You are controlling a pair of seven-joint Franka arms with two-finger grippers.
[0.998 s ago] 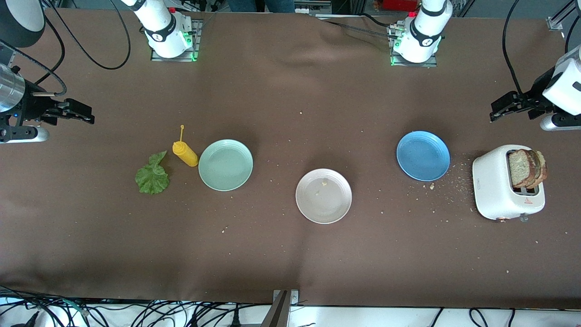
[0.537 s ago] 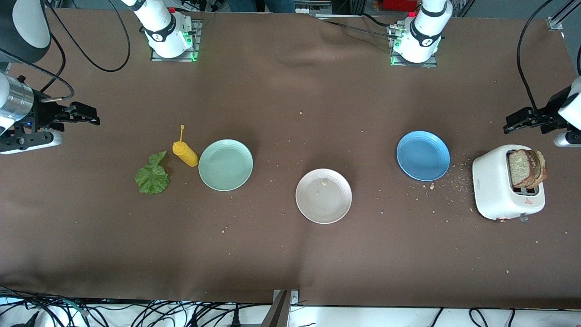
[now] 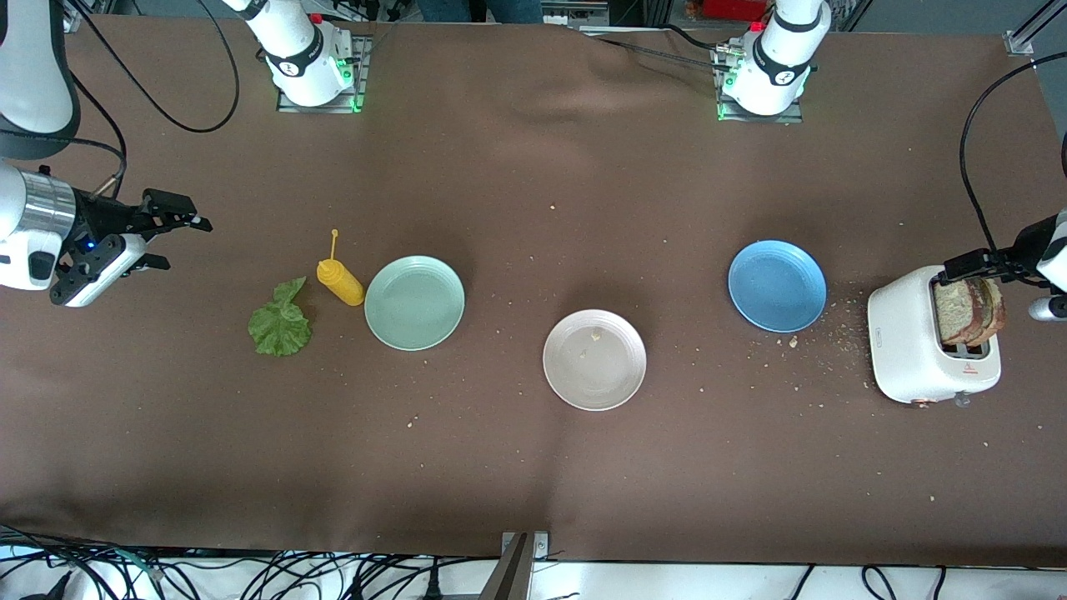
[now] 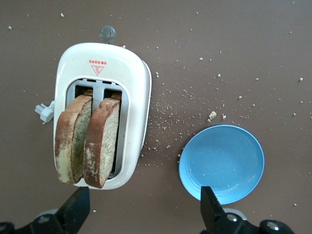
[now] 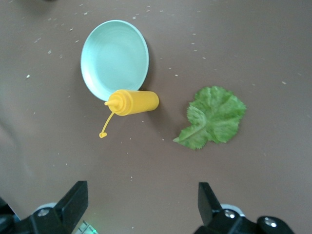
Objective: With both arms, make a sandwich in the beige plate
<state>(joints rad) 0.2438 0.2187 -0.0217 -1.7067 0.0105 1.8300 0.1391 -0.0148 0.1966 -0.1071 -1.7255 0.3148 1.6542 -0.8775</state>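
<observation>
Left gripper [image 3: 971, 268] spread wide over toaster [image 3: 904, 346] holding two bread slices [image 3: 967, 310], right gripper [image 3: 171, 242] gaping near lettuce leaf [image 3: 281, 323], beige plate [image 3: 594, 360] mid-table, nearer the camera than blue plate [image 3: 777, 286].

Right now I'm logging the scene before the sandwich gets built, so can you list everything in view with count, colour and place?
beige plate: one, off-white, mid-table, nearest the front camera of the three plates, holding only crumbs.
mint-green plate: one, pale green, toward the right arm's end.
blue plate: one, blue, beside the toaster.
toaster: one, white, at the left arm's end.
bread slices: two, brown, upright in the toaster slots.
lettuce leaf: one, green, flat on the cloth.
mustard bottle: one, yellow, lying between leaf and mint-green plate.
crumbs: many, pale, mostly between the toaster and the blue plate.
left gripper: black fingers open, over the bread.
right gripper: black fingers open, over bare cloth near the leaf.
</observation>
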